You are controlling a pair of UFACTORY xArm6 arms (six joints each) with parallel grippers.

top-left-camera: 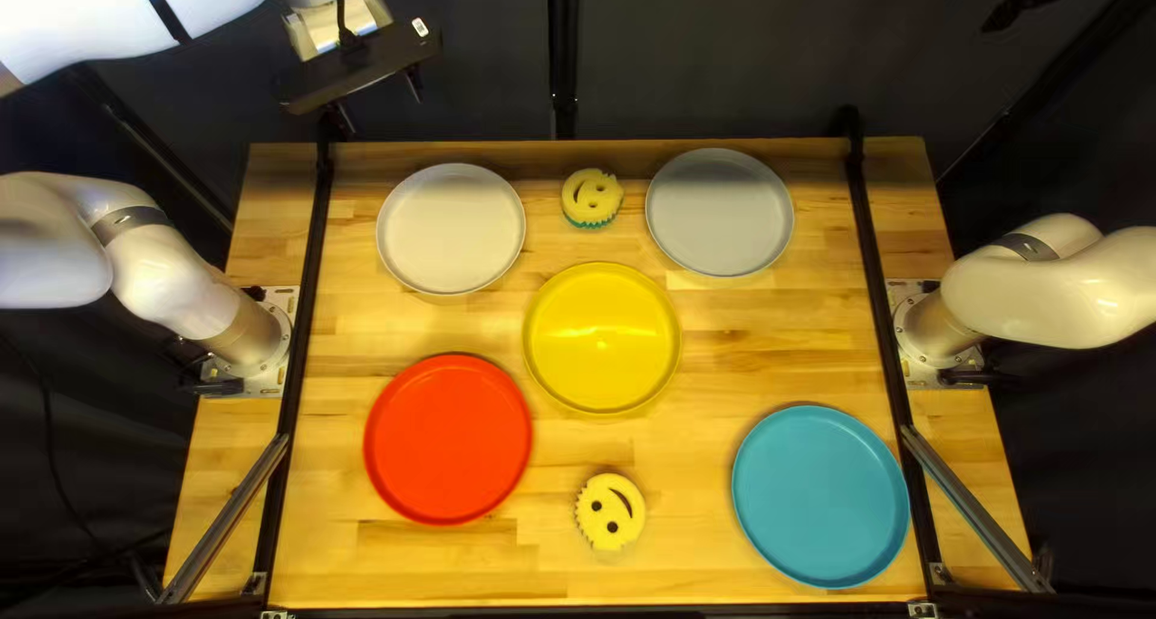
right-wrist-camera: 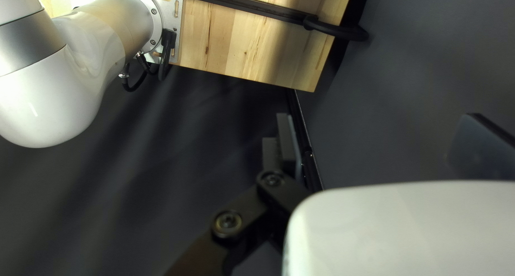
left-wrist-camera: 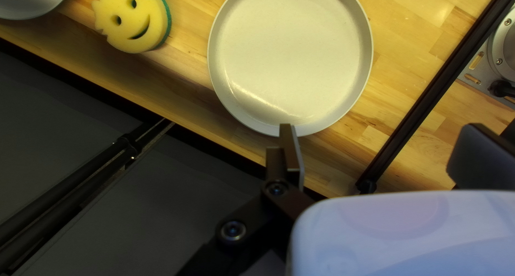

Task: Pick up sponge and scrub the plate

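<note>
Here's the left end effector [top-left-camera: 381, 106], fingers spread wide, with a round off-white plate [top-left-camera: 452, 229] just ahead! Past that plate, off to one side, lies the round yellow sponge with a green underside [top-left-camera: 591, 199]: smiling face, two eye holes, jagged hair. The right end effector [top-left-camera: 1021, 3] is spread too. Only the top left view gives us the second yellow smiley sponge [top-left-camera: 611, 512], well apart from both, plus red [top-left-camera: 448, 438], yellow [top-left-camera: 602, 339] and blue [top-left-camera: 820, 496] round plates on the wooden tabletop [top-left-camera: 482, 571]!
</note>
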